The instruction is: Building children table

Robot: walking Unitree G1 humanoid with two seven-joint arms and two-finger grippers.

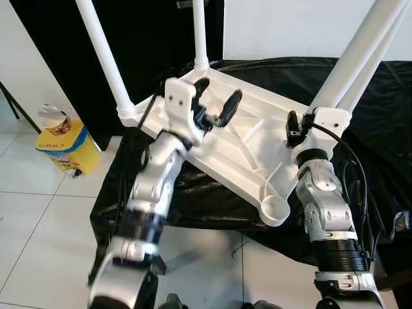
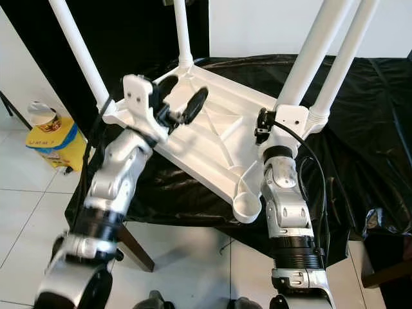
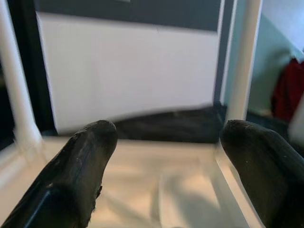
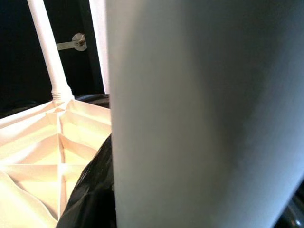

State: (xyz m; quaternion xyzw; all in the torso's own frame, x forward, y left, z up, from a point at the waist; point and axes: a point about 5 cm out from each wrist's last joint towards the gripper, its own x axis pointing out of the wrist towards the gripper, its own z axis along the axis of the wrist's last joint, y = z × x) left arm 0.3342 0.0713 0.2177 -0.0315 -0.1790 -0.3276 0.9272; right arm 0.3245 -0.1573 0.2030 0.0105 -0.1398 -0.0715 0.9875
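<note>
My right pincer (image 1: 297,132) clamps the loose leg (image 1: 360,51) upright above the empty socket (image 1: 275,207) for seating; my left pincer (image 1: 215,103) hovers released over the tabletop (image 1: 248,138).

One upturned white tabletop (image 1: 244,151), four white legs (image 1: 106,61), one yellow container (image 1: 67,145).

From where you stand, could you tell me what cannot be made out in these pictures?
- Leg tops: cut off by the upper edge of both eye views.
- Right gripper fingers: partly hidden in the eye views; in the right wrist view the leg blocks nearly everything, so its grip is unclear.
- Whether the held leg is already seated in the tabletop: hidden by the gripper.
- Yellow box label: too small.
- Left gripper view: blurred.
</note>
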